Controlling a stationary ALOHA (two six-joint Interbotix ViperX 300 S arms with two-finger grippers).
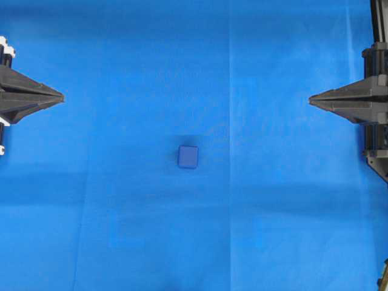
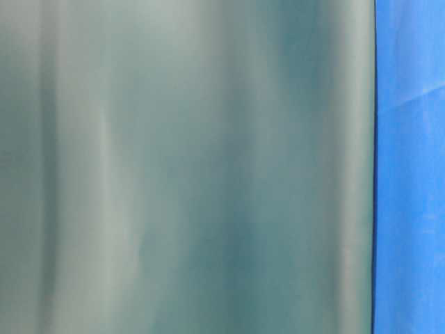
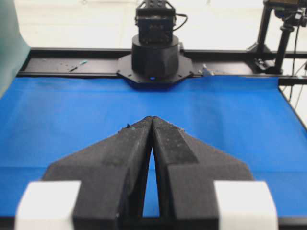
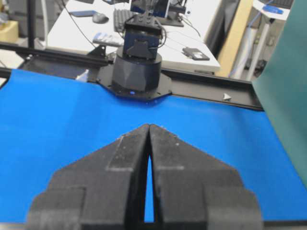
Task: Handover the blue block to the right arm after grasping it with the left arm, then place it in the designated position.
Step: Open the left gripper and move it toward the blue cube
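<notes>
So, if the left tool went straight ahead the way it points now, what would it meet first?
Probably the right tool. From overhead, the left tool, shut, points across the blue cloth at it, with nothing between. The blue block lies off that line, nearer the bottom edge. Heights are unclear.

Left gripper [image 1: 60, 97] at the far left edge, fingertips pressed together, right gripper [image 1: 311, 99] at the far right, closed too, tips facing each other
</notes>
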